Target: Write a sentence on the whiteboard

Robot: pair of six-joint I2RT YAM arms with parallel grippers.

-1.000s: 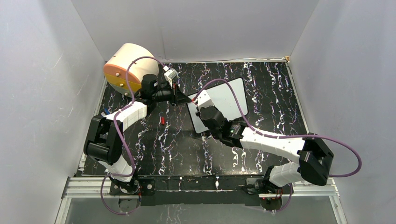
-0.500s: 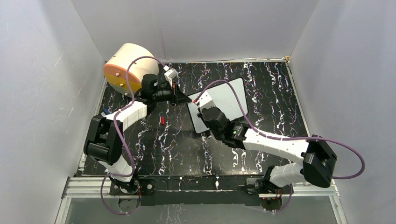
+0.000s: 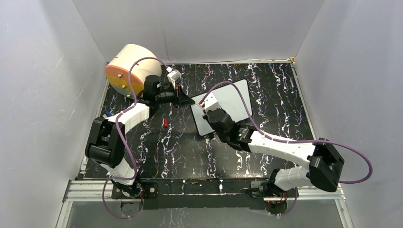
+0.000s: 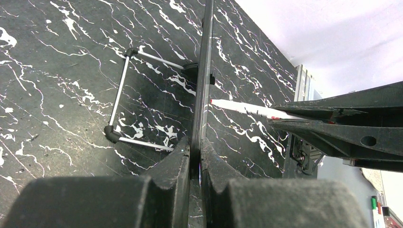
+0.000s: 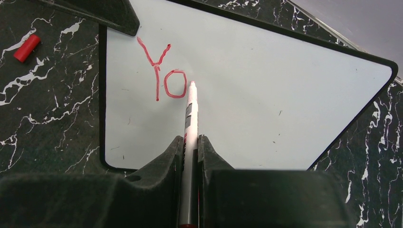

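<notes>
Top external view: right arm (image 3: 280, 147) stretched over whiteboard (image 3: 234, 97), right gripper (image 5: 190, 142) clamped on marker (image 5: 191, 111); left gripper (image 4: 196, 152) pinching board's edge; sentence (image 5: 164, 71) hidden overhead.

A small white whiteboard (image 3: 230, 105) with rounded corners and a thin dark rim is seen on the black speckled table (image 3: 266, 85), turned at a slant. A thin wire stand (image 4: 124, 95) is fixed to its back. Only the start of the sentence (image 5: 164, 71) is written: a red "Y" and a smaller "o", near one corner. The rest is blank.
</notes>
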